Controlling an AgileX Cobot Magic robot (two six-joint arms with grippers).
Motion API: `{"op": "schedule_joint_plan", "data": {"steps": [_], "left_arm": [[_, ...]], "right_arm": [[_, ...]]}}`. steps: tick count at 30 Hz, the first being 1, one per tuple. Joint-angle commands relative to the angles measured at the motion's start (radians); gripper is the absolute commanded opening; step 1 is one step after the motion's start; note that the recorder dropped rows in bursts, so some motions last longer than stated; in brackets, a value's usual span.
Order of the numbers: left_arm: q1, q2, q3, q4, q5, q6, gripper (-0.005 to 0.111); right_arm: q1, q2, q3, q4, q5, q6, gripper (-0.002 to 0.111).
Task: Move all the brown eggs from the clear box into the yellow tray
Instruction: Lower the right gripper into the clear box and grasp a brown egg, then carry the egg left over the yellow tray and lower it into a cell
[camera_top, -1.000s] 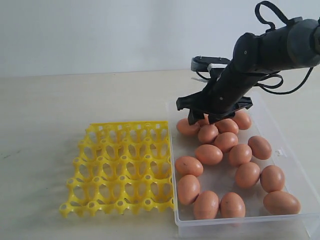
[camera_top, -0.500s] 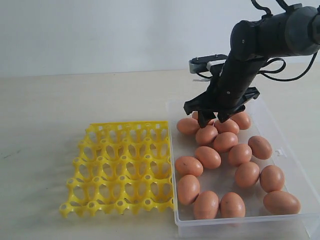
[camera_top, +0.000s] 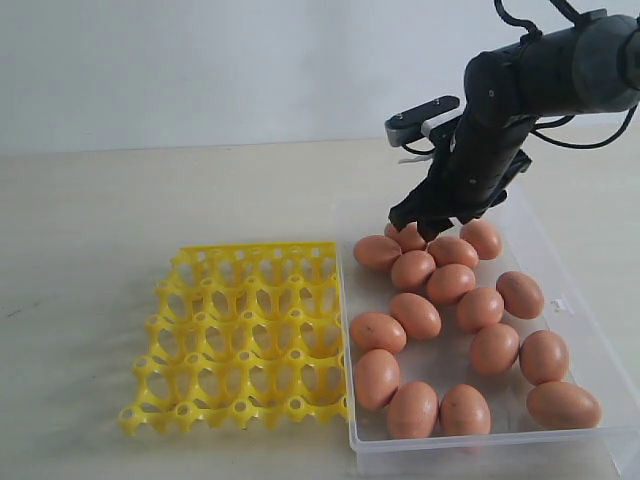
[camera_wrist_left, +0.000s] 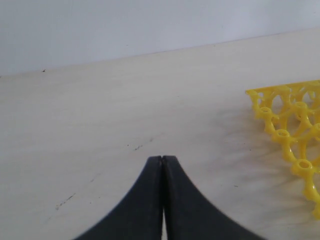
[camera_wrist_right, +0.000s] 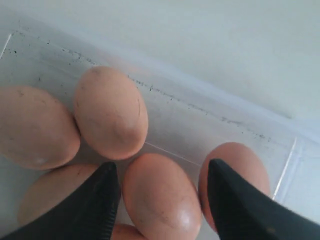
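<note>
Several brown eggs (camera_top: 417, 315) lie loose in the clear box (camera_top: 592, 345) on the right. The yellow tray (camera_top: 255, 250) sits left of the box, and all its cups are bare. My right gripper (camera_top: 420, 222) hangs open just over the eggs at the box's far end. In the right wrist view its fingers (camera_wrist_right: 161, 167) straddle one egg (camera_wrist_right: 160, 200), with other eggs (camera_wrist_right: 110, 112) close around it. My left gripper (camera_wrist_left: 162, 159) is shut on nothing, well above bare table, with a corner of the yellow tray (camera_wrist_left: 290, 130) off to one side.
The box's far wall (camera_wrist_right: 200, 107) runs just beyond the egg under my right gripper. Pale tabletop (camera_top: 120, 200) stretches left of and behind the tray. A white wall backs the table.
My right gripper has shifted right and toward the box's far end while its wrist turned, staying open. A few eggs near it have shifted slightly; the tray has not moved.
</note>
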Motion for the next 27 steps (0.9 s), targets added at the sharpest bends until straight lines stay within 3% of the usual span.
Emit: {"op": "schedule_joint_plan", "data": {"steps": [1, 23, 25, 27], "left_arm": [[-0.007, 0.002, -0.004, -0.007, -0.012, -0.004, 0.000], [-0.007, 0.002, -0.004, -0.007, -0.012, -0.004, 0.000], [-0.007, 0.002, -0.004, -0.007, -0.012, -0.004, 0.000], [-0.007, 0.002, -0.004, -0.007, -0.012, -0.004, 0.000]], "right_arm": [[-0.006, 0.030, -0.009, -0.009, -0.013, -0.035, 0.052], [-0.004, 0.115, -0.009, -0.012, -0.058, -0.094, 0.052], [-0.004, 0.115, -0.009, -0.012, -0.056, -0.094, 0.048], [-0.004, 0.115, -0.009, -0.012, -0.052, -0.094, 0.036]]}}
